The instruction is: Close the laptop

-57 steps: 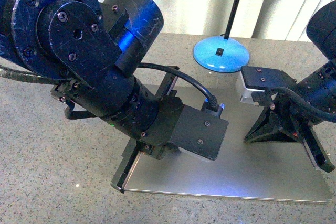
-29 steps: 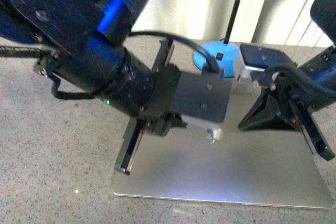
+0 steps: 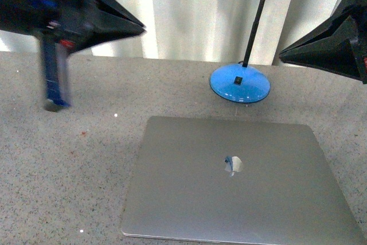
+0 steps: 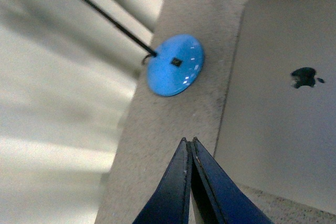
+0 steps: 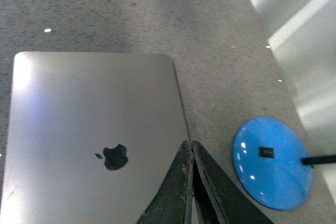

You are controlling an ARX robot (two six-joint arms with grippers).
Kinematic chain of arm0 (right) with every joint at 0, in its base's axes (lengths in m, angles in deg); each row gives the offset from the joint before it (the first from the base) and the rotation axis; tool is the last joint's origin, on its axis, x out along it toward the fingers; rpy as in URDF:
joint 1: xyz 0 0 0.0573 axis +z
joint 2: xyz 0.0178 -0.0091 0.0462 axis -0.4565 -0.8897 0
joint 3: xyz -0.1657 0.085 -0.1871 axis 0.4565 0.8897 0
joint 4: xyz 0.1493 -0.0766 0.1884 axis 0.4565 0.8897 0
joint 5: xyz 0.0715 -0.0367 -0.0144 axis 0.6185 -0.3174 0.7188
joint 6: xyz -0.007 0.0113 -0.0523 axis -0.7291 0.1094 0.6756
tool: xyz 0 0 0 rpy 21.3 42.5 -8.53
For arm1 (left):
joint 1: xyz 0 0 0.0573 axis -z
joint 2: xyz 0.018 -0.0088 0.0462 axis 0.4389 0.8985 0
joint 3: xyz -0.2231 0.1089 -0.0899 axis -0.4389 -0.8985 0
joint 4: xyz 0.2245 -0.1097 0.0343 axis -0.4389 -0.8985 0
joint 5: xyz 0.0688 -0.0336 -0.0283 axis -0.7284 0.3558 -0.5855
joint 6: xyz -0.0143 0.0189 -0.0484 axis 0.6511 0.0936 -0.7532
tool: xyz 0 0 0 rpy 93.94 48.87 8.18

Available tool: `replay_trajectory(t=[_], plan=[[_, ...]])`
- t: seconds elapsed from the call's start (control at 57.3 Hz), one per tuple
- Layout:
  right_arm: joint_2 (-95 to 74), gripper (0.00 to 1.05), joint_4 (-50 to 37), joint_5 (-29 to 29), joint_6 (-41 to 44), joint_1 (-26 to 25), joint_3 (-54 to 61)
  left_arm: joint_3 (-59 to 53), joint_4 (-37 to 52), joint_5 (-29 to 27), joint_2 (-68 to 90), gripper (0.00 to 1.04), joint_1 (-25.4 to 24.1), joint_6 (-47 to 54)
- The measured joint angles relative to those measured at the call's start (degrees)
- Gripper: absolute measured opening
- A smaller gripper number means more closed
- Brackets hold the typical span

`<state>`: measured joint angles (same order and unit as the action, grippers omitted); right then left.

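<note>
The silver-grey laptop (image 3: 241, 182) lies shut and flat on the speckled table, its apple-shaped logo up; screen and keys are hidden. It also shows in the left wrist view (image 4: 283, 93) and the right wrist view (image 5: 94, 129). My left gripper (image 4: 189, 140) is shut and empty, raised high above the table, off the laptop's edge; in the front view it is a blurred dark shape (image 3: 135, 27) at the top left. My right gripper (image 5: 187, 142) is shut and empty, high above the laptop's back edge, at the top right of the front view (image 3: 284, 57).
A blue round lamp base (image 3: 239, 84) with a thin black pole stands just behind the laptop, also seen in the left wrist view (image 4: 175, 64) and right wrist view (image 5: 273, 162). White curtains (image 3: 189, 10) hang behind the grey speckled table (image 3: 74, 164).
Both arms have lifted up and away from the laptop lid, left arm to the upper left, right arm to the upper right. The lid now lies fully uncovered.
</note>
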<state>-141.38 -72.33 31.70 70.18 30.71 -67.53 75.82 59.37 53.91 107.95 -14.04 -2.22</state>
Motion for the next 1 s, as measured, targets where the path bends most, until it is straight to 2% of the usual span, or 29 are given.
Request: replay_trajectory(t=[0.105,0.227,0.262,0.279,0.314,0.332,0.349,0.367,0.384,0.402,0.437,0.454,0.489,0.646,0.716,0.995], plan=[[3.5,0.03,-7.2,-1.9,-5.1,-0.9,3.4,-4.9,5.0,2.3,-6.1,0.04,-4.9,-7.1],[7.9,0.03,-10.1,-4.1,-9.1,-1.0,4.9,-10.9,9.3,4.6,-14.0,0.04,-11.2,-16.7],[9.0,0.03,-9.9,-4.5,-9.6,-1.0,4.9,-11.9,9.4,4.8,-15.5,0.07,-12.5,-18.8],[10.1,0.03,-10.1,-5.2,-10.2,-1.0,5.0,-12.5,9.8,3.8,-16.2,0.1,-13.0,-19.9],[11.5,0.08,-10.5,-6.4,-10.7,-1.0,5.2,-15.7,17.3,-8.1,-17.8,0.03,-12.6,-29.1],[12.1,0.11,-11.0,-7.8,-11.3,-0.9,5.4,-17.2,20.6,-12.9,-18.3,0.04,-12.5,-32.2],[13.5,0.08,-16.7,-13.0,-15.3,0.0,7.6,-19.4,24.6,-19.4,-19.0,0.04,-12.4,-37.9],[14.6,0.05,-22.0,-18.8,-18.4,0.5,9.7,-20.8,26.7,-23.0,-19.4,0.04,-12.3,-41.5],[15.9,0.03,-29.1,-29.2,-25.1,1.1,12.9,-22.0,28.2,-26.0,-19.8,0.04,-12.3,-45.8],[16.8,0.03,-33.2,-33.6,-28.2,1.3,14.9,-23.7,29.7,-29.0,-20.5,0.04,-12.2,-49.6],[19.3,0.03,-41.2,-42.5,-39.0,1.3,19.5,-25.7,30.6,-31.5,-21.7,0.04,-12.2,-54.9],[19.8,0.03,-42.4,-44.1,-39.9,1.3,20.4,-26.6,30.9,-31.9,-22.3,0.04,-12.2,-56.5],[21.7,0.03,-46.1,-48.0,-47.2,1.0,23.1,-28.4,31.3,-32.3,-23.5,0.04,-12.2,-59.0],[28.1,0.03,-50.5,-48.7,-58.9,-0.2,33.4,-34.9,32.0,-32.1,-29.2,0.04,-12.0,-63.3],[30.4,0.03,-51.0,-45.5,-60.0,-2.0,37.0,-36.9,32.0,-32.2,-31.5,0.04,-12.0,-63.7],[39.6,0.03,-50.9,-45.4,-60.9,-3.5,45.5,-43.0,28.9,-32.2,-40.8,0.04,-12.0,-64.4]])
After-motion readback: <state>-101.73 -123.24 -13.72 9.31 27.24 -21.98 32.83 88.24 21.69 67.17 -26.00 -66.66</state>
